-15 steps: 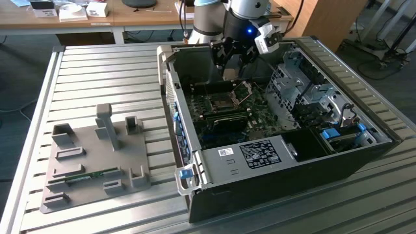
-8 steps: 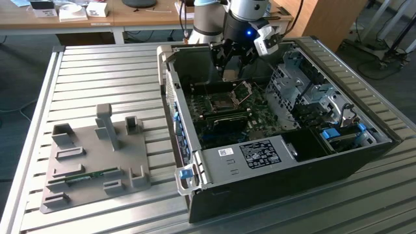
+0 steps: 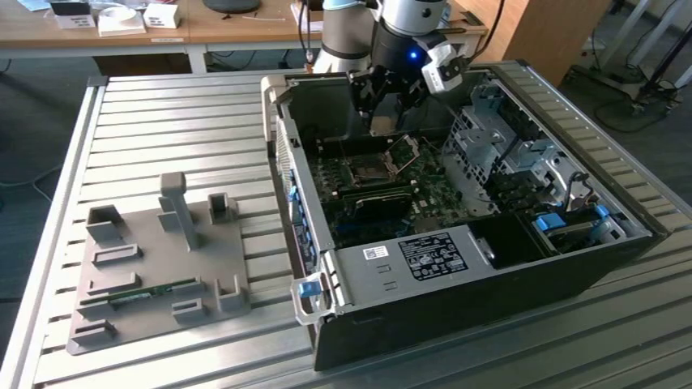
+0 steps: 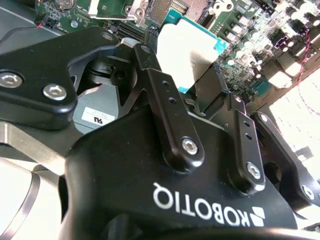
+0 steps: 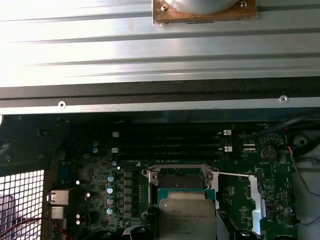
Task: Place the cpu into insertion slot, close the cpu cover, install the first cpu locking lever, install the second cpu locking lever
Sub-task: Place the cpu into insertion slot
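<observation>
One end effector [image 3: 386, 113]: it hangs inside the open computer case [image 3: 465, 308], over the far part of the green circuit board [image 3: 438, 198]. It is clenched on the cpu, with one black finger on each side of the chip in the second wrist view.
Cpu [image 4: 187, 47]: it is held off the board and is not seated. Its pale metal top and a teal edge show between the fingers. In the first wrist view the picture's border cuts off its near edge, and in the exterior view it is hard to pick out among the dark fingers.
Insertion slot [image 5: 182, 179]: it lies uncovered on the board just past the held chip. The chip hides part of the recess.
Cpu cover [image 3: 406, 154]: it is tilted up on its hinge on the exterior view's right of the slot, and its window is hard to make out.
Thin silver rod [image 5: 235, 175]: it reaches out from the slot's frame. I cannot tell which locking lever it is.
Memory slots [image 5: 167, 142]: these are long black rows beside the slot, with dim detail.
Hidden board: in the second wrist view the end effector's black body covers most of it.
Desk [image 3: 162, 121]: it has a slatted metal top that carries the case and a grey fixture [image 3: 141, 267] well apart from it.
</observation>
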Robot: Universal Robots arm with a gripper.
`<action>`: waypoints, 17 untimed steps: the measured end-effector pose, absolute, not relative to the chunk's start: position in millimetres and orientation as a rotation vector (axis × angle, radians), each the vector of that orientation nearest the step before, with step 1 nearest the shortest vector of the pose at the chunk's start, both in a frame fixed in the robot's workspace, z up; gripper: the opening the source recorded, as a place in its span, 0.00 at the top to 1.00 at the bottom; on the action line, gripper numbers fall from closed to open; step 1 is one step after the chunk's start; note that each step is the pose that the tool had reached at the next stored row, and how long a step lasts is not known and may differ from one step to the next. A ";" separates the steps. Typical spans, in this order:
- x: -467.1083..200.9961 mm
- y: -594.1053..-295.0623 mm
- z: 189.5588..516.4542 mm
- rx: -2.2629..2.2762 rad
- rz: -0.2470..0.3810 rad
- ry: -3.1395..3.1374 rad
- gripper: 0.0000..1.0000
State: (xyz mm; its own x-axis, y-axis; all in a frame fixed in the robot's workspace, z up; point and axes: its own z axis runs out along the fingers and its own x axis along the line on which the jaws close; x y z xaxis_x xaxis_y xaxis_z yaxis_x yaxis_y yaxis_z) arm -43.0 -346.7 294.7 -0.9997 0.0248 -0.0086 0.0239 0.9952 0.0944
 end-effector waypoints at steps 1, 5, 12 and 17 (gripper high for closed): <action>-43.0 -346.7 294.6 0.038 0.148 3.128 0.46; -43.3 -346.7 294.5 0.038 0.148 3.127 0.46; -43.3 -346.7 293.1 0.038 0.147 3.127 0.46; -43.3 -346.6 292.1 0.038 0.148 3.126 0.46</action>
State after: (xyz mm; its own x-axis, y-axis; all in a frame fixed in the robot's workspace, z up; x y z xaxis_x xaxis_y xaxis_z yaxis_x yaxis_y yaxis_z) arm -43.3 -346.6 292.1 -0.9996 0.0248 -0.0103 0.0237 0.9952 0.0948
